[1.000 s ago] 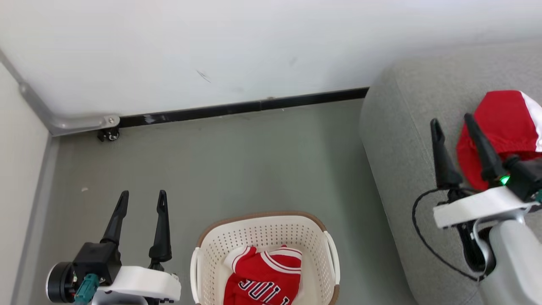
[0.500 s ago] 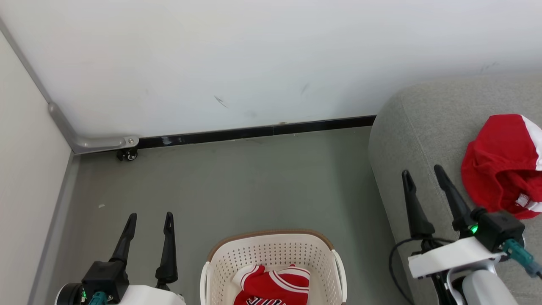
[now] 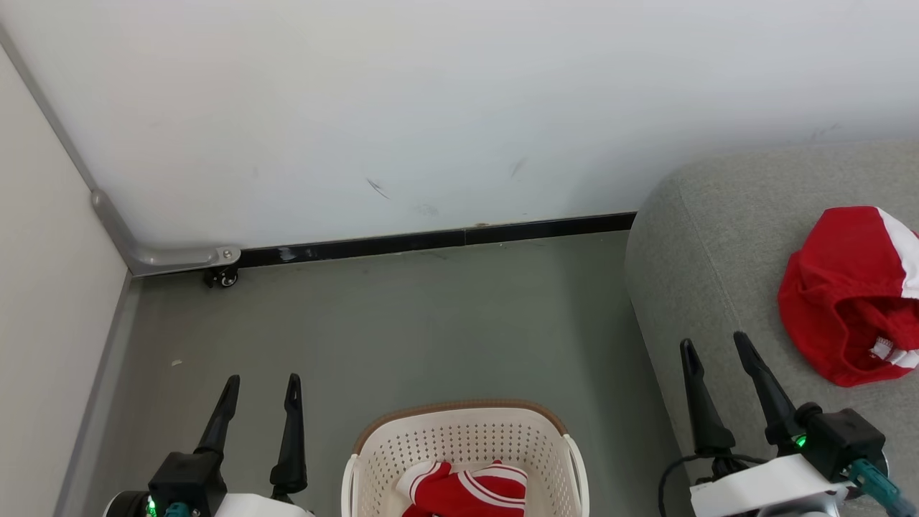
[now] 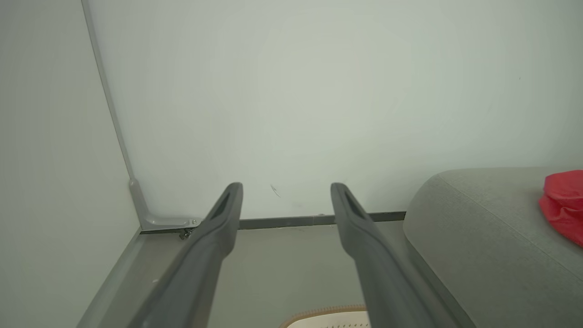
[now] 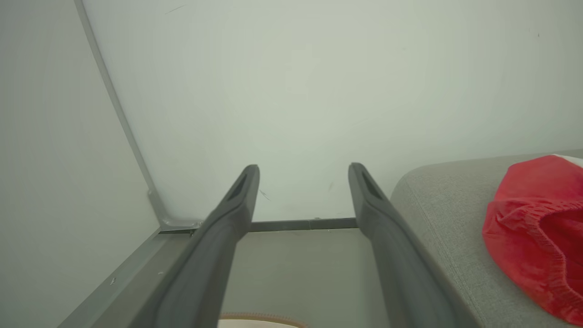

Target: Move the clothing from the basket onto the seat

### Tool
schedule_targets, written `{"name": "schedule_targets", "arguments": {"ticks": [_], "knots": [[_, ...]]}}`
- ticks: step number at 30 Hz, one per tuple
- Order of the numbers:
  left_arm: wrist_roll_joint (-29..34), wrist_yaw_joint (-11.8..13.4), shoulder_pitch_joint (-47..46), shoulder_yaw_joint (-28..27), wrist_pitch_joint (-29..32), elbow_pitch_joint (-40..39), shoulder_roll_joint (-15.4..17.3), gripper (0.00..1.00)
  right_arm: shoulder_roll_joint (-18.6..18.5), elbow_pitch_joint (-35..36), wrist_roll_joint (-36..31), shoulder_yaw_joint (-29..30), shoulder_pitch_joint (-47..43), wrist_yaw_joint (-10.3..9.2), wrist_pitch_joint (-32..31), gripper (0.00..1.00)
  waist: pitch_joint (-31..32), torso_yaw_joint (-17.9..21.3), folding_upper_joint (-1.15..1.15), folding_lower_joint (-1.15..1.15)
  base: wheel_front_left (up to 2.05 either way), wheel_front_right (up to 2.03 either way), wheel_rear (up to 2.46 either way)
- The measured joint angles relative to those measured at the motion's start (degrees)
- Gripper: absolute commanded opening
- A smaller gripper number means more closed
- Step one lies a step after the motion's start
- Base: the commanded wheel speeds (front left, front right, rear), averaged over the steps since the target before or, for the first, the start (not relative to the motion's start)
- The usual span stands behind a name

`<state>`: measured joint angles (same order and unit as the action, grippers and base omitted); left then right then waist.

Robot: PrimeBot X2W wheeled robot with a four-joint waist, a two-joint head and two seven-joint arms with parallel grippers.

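Awaiting transfer: one red jersey (image 3: 467, 492) with white-and-black trim, crumpled in the bottom of the basket (image 3: 459, 406). It lies to the right of the left gripper (image 3: 262, 379) and nearer the robot than its fingertips.
Basket: cream perforated tub with a brown rim, standing on the floor (image 3: 431, 323), just right of the left gripper and well left of the right gripper (image 3: 714, 343).
Delivered item: red shorts (image 3: 840, 294) with a white side stripe, bunched on the seat (image 3: 703, 251). They sit near the right gripper on its right side, clear of its fingers.
Seat: large grey upholstered cushion. The edge facing the basket passes beneath the right gripper.
Left gripper: fingers spread wide with nothing between them, poised above bare floor and pointing toward the wall (image 3: 431, 108).
Right gripper: fingers spread wide and empty, poised above the seat's edge.
Step in hand: by my reading, the gap between garments. One piece is on the seat and the other is not yet taken, so roughly half done.
Next move calls for: one gripper brought toward the robot and down past the brown rim, then closing deep on a raised fold, since loose cloth slips from a shallow pinch. After that, a lift high enough to clear the rim and a carry rightward onto bare cushion beside the shorts.
Surroundings: dark skirting strip (image 3: 431, 240) where wall meets floor.
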<state>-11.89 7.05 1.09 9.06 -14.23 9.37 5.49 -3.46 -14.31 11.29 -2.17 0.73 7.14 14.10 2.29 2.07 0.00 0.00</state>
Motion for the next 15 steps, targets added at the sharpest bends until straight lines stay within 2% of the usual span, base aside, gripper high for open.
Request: {"name": "schedule_targets", "arguments": {"ticks": [15], "knots": [[0.0,0.01,0.02,-0.3,0.0,0.12,-0.04,1.0,0.66,3.32,-1.16,1.4,-2.23,0.0,-0.54,1.0,-0.35,0.14,0.0,0.0,0.0,0.0,0.0]]}}
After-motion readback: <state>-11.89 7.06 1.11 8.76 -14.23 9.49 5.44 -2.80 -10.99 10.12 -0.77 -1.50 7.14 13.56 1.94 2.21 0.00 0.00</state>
